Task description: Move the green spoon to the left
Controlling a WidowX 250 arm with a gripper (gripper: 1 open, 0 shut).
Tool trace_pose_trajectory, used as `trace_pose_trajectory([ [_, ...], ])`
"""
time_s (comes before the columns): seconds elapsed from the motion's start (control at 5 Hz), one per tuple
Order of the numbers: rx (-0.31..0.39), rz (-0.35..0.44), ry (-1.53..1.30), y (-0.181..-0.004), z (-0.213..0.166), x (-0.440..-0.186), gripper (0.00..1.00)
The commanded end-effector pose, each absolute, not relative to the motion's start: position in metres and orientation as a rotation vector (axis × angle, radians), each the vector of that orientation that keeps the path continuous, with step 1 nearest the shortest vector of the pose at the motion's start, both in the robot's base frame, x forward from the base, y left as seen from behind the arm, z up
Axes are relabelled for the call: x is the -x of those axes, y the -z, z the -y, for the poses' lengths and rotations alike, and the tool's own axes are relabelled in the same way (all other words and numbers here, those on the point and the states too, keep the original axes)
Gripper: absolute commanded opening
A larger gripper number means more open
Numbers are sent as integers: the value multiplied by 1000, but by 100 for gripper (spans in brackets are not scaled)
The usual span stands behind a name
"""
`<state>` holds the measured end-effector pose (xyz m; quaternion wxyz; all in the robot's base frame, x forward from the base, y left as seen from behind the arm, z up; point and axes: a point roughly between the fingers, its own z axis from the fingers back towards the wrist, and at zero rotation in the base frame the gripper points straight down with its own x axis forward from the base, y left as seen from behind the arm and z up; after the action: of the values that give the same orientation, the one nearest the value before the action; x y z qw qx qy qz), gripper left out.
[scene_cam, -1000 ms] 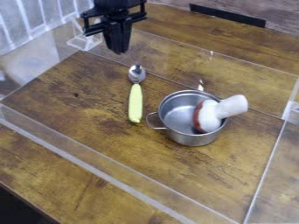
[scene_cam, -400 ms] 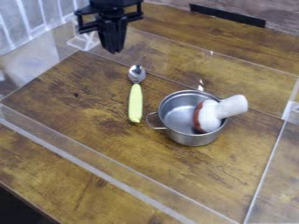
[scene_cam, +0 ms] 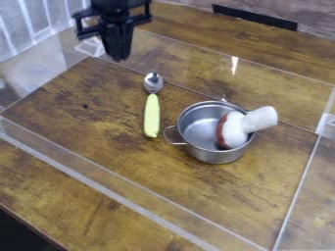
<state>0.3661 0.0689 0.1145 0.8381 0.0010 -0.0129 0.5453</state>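
We see the green spoon lying flat on the wooden tabletop, near the middle of the view and just beside the silver pot. Its round metal bowl points toward the top of the view, and its thick yellow-green handle runs down from there, almost straight, to a rounded end near the wire loop on the side of the pot. We make out a narrow strip of wood between the spoon and the pot, so the two are apart.

At the upper left, the dark jaws hang beyond the spoon's bowl, apart from it in our view. We take them as closed (their outline is rather blurred), and we see nothing gripped in them. How high they are above the wood, we cannot tell.

The pot stands upright, to the right of the spoon as we look. Inside it leans a white mushroom-like object, tilted so that its pale end sticks out past the rim at the upper right, with a reddish patch on the part within the pot. Clear, shiny strips run along the left and right parts of the tabletop.
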Motion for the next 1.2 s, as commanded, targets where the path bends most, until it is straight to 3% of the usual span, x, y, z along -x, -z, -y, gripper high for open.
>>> trace_pose_trajectory([
  [0.0,34,123,-1171,-142,-65,-361,0],
  [0.6,66,93,-991,-133,-38,-369,0],
  [1.0,72,94,-927,-141,-53,-375,0],
])
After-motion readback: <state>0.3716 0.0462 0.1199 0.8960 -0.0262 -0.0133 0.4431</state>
